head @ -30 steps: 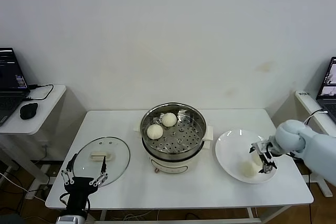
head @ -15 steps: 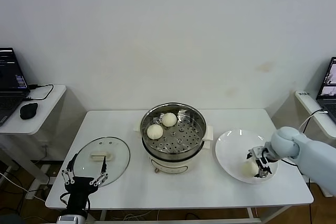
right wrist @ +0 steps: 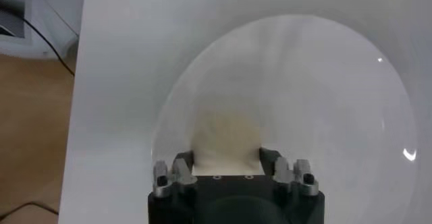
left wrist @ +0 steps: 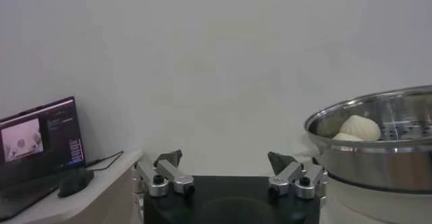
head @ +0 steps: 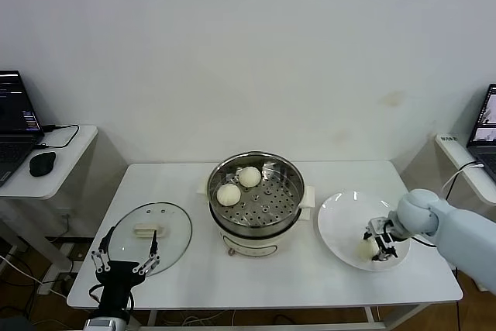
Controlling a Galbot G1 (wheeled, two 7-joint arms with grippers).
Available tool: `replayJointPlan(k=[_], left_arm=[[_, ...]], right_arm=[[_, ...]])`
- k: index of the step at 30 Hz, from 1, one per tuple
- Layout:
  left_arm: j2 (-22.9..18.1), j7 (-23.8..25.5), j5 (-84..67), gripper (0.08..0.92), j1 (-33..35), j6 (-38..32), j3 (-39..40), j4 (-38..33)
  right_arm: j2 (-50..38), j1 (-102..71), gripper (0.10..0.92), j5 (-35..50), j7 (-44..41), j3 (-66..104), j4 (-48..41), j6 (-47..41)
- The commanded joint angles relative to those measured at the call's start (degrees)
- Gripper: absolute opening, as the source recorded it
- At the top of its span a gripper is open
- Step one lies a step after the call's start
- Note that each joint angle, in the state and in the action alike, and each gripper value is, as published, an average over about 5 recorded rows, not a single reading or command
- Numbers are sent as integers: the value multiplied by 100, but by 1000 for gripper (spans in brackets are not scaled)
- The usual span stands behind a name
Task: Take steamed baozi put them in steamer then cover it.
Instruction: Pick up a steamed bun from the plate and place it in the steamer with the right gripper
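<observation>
Resting on the white plate (head: pixel 341 226) at lower right of the head view: one steamed baozi (head: pixel 367 249), straddled by the right gripper (head: pixel 380 243), one finger to each side, jaws spread around the bun; firm clamping not confirmable. Seen likewise in the right wrist view: cream bun (right wrist: pixel 226 142) lodged between the two fingers (right wrist: pixel 181 166), on the plate's (right wrist: pixel 324 77) inner surface. Sitting inside the steamer (head: pixel 257 204) at frame centre: two further baozi, one toward the rear (head: pixel 249 177) and one just left of and in front of it (head: pixel 229 194), both on the perforated tray, close together. Standing on the white table (head: pixel 186 277): steel pot on its cream base, plate just beside it to the right, apart from it. Lying flat on the table at lower left: the cover (head: pixel 149 237), glass with cream handle at centre, well apart from the pot. Hanging at the bottom-left edge, just in front of the cover: the left gripper (head: pixel 124 257), idle, jaws wide apart, holding nothing. Confirmed in the left wrist view: fingertips (left wrist: pixel 168 159) spread, steamer rim (left wrist: pixel 378 110) with two buns (left wrist: pixel 359 127) at right of frame. Occupying the far left: side desk (head: pixel 58 176) with laptop (head: pixel 17 125) and mouse (head: pixel 42 163).
</observation>
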Motion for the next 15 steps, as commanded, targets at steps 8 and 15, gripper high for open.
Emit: replayJointPlan(k=[8, 15], left_arm=[[26, 5, -10, 823, -14, 1, 18, -48], [72, 24, -34, 823, -10, 3, 29, -62]], right_arm=[[-223, 1314, 577, 602, -132, -336, 195, -46], [-186, 2869, 577, 1168, -349, -833, 194, -71]])
